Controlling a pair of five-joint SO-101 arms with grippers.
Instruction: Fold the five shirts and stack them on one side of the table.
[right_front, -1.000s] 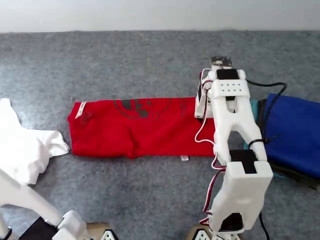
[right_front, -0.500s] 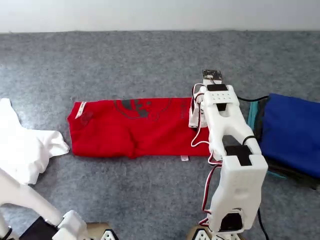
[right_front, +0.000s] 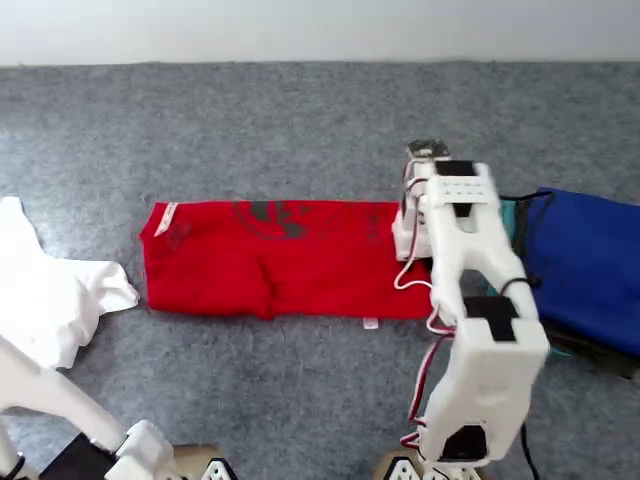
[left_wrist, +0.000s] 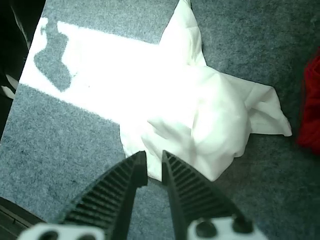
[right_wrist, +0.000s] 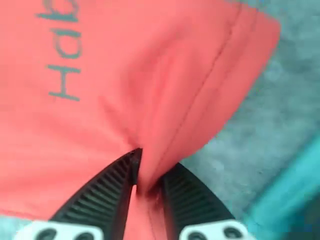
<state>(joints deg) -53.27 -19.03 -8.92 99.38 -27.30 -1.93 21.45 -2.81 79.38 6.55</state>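
Your right claw (right_wrist: 147, 167) is closed on a raised fold of the red shirt (right_wrist: 125, 75), near its edge, and the cloth is pinched between the two jaws. This shirt lies as a long folded band across the middle of the grey table (right_front: 300, 120). Its end by the claw is close to a blue shirt (right_front: 585, 265) (a teal cloth (right_wrist: 295, 190) shows beside it). Your left claw (left_wrist: 154, 162) is almost closed, with only a thin slit, and holds nothing. It hangs over the crumpled white shirt (left_wrist: 165, 100) at the table's left side. A pale wall (right_front: 300, 30) runs behind the table.
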